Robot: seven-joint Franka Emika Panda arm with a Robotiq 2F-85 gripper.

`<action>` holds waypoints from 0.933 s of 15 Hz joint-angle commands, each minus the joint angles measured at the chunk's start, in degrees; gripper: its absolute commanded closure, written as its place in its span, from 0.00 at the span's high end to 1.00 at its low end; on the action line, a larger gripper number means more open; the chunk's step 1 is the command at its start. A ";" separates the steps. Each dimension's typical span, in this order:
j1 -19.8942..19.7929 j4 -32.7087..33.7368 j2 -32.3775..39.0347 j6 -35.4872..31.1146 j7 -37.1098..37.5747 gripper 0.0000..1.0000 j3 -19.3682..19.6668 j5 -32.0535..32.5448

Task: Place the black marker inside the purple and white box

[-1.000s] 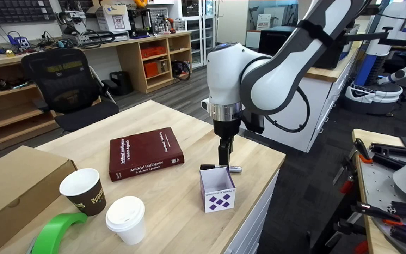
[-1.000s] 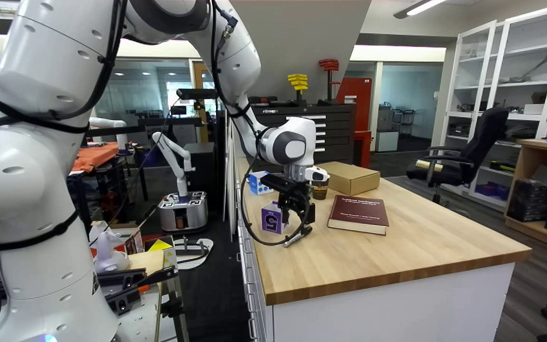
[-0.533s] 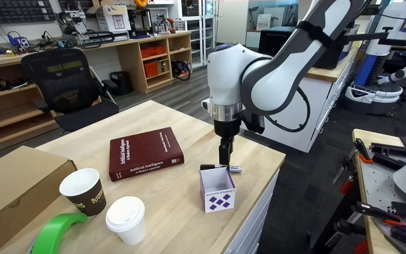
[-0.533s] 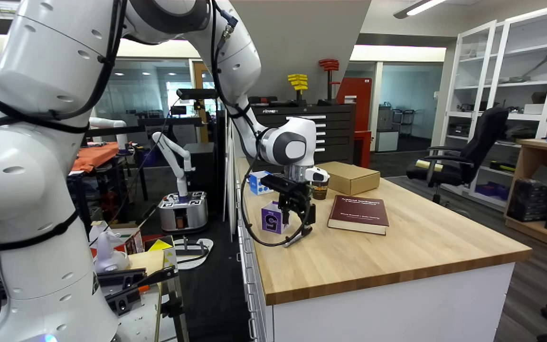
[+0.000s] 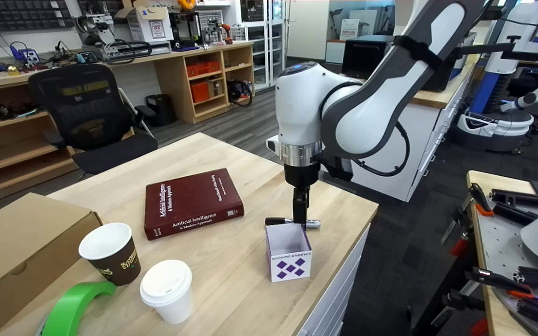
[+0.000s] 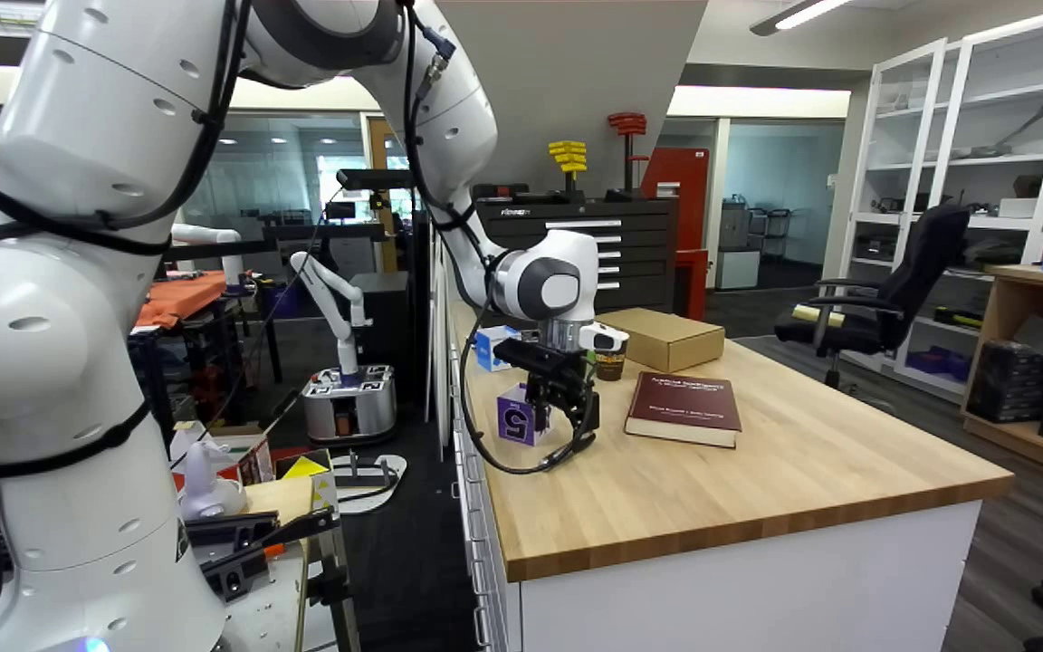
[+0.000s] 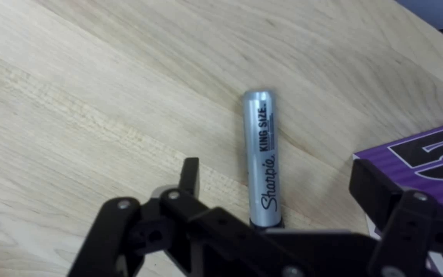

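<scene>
The black marker point(image 5: 276, 221) lies flat on the table behind the box. It has a black cap and a silver barrel. The wrist view shows the marker's silver barrel point(image 7: 262, 154) with "Sharpie" print; its cap is hidden under the gripper. The purple and white box point(image 5: 290, 267) stands upright with its top open. It also shows in an exterior view point(image 6: 515, 418) and at the right of the wrist view point(image 7: 417, 154). My gripper point(image 7: 275, 169) is open and points down, low over the marker. One finger is on each side of the barrel, apart from it. The right finger overlaps the box's near corner in view; I cannot tell if they touch.
A dark red book point(image 5: 193, 200) lies beside the marker. A lidded white cup point(image 5: 167, 291), a brown cup point(image 5: 118, 261), a green object point(image 5: 70, 308) and a brown cardboard box point(image 5: 26, 252) stand further along the table. The table's edge point(image 5: 339, 275) runs close to the purple and white box.
My gripper has moved down toward the marker, mostly in the last half second. The box seems to have shifted very slightly. The marker lies where it was.
</scene>
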State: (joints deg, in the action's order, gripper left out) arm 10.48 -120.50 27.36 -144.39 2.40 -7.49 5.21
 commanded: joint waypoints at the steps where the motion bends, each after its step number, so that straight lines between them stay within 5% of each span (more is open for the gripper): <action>1: 0.13 -1.44 -0.07 -2.39 -1.18 1.00 0.45 0.48; 14: -0.80 -0.53 2.26 -4.66 -3.11 1.00 1.42 0.49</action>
State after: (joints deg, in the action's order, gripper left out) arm 9.89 -120.49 28.35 -146.86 0.04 -6.65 5.19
